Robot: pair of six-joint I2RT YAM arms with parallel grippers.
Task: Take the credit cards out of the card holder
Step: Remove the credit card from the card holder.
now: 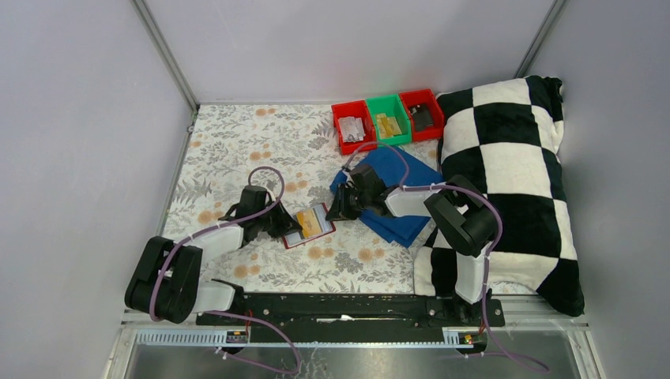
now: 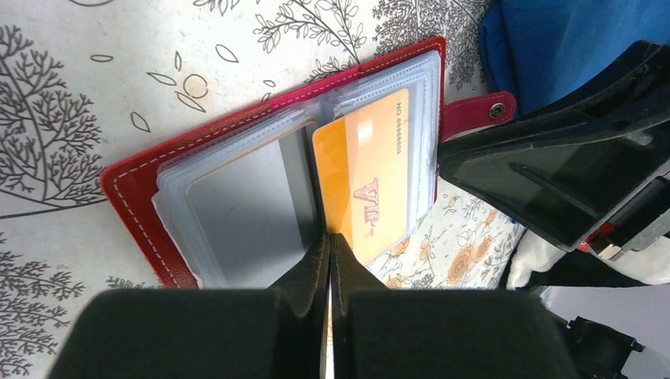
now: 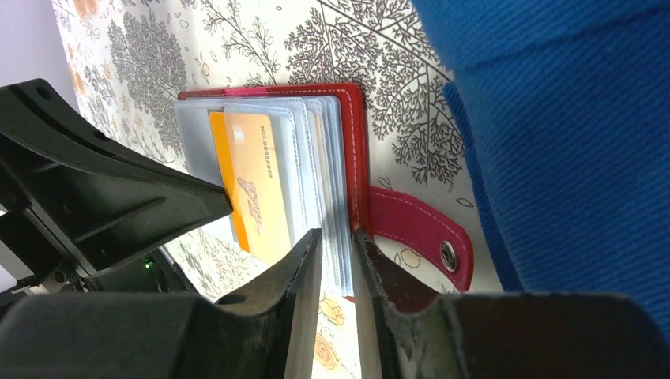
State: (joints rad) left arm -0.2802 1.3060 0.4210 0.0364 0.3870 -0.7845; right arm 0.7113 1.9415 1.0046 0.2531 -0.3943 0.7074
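Card holder point(image 3: 359, 142) clamped by right end effector point(image 3: 336, 237), left end effector point(image 2: 329, 237) closed at yellow card point(image 2: 371, 174), hold unclear.

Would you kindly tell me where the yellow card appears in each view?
Top external: yellow card just below centre.
Left wrist: yellow card just right of centre.
Right wrist: yellow card left of centre.
Shared landmark: blue cloth, right of the card holder.

Counter point(image 1: 237, 142) under floral cloth. Open red card holder point(image 1: 309, 226) lies flat near centre. Blue cloth point(image 1: 401, 227) just right of it. At far edge, side by side: red bin point(image 1: 340, 106), green bin point(image 1: 383, 99), second red bin point(image 1: 415, 94). Black-and-white checkered blanket point(image 1: 506, 166) fills right side.
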